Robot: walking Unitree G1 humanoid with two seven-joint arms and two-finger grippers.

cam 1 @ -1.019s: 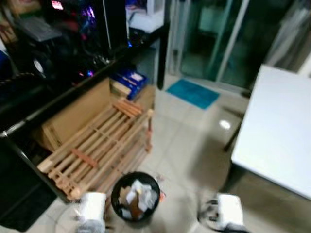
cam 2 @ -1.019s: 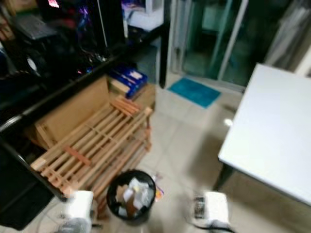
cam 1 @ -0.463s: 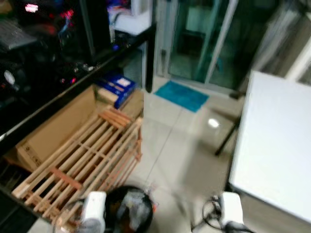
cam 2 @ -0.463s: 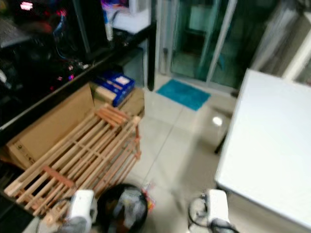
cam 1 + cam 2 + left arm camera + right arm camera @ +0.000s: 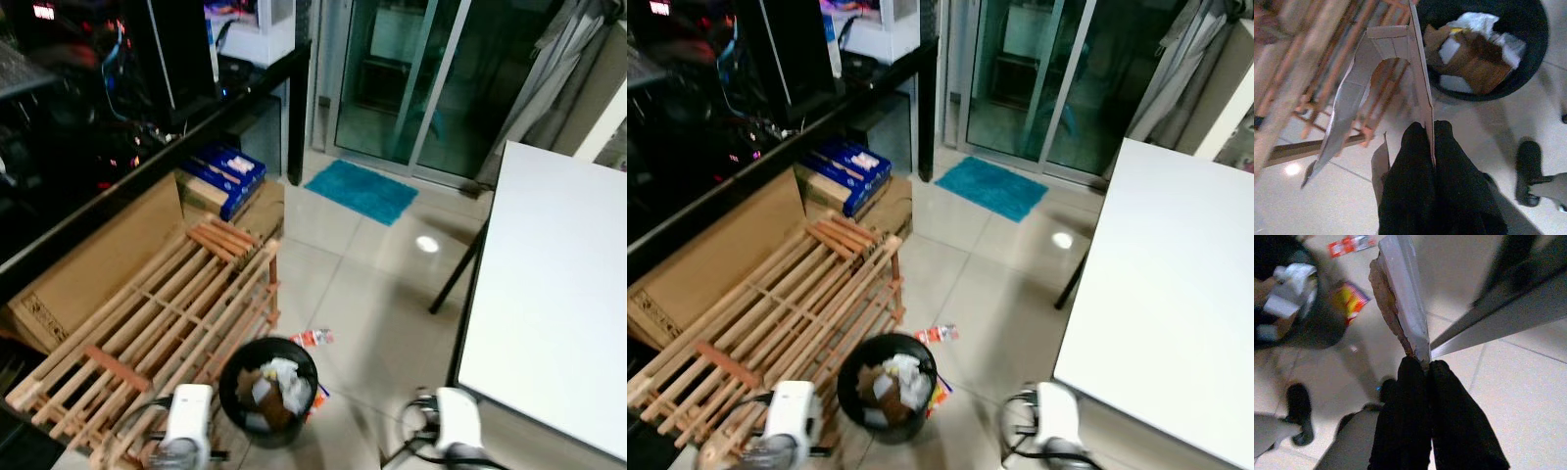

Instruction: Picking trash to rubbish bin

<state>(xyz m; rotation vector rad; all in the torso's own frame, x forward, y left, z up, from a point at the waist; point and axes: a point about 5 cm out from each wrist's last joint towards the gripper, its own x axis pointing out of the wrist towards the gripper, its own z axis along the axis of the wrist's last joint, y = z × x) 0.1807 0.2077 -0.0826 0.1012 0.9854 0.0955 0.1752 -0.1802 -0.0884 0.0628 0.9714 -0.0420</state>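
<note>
A black rubbish bin (image 5: pixel 235 354) stands on the tiled floor beside a wooden rack, and it holds paper and cardboard scraps. My left gripper (image 5: pixel 1426 128) is shut on a torn piece of cardboard (image 5: pixel 1386 54), held near the bin (image 5: pixel 1542 44) and the rack. My right gripper (image 5: pixel 1420 363) is shut on a torn grey strip (image 5: pixel 1400 293), low over the floor by the table leg. A small red wrapper (image 5: pixel 313 338) lies on the tiles just beyond the bin. A yellow and red wrapper (image 5: pixel 1352 298) lies against the bin's side.
The slatted wooden rack (image 5: pixel 167 313) leans at the left, against a cardboard box under a black desk (image 5: pixel 118 166). A white table (image 5: pixel 549 294) stands at the right on dark legs. A blue mat (image 5: pixel 364 191) lies before glass sliding doors. Open tiles run between rack and table.
The camera has shifted and the blur has gone. The bin now sits higher in the picture and the red wrapper has come into view. Both wrists stay at the bottom edge.
</note>
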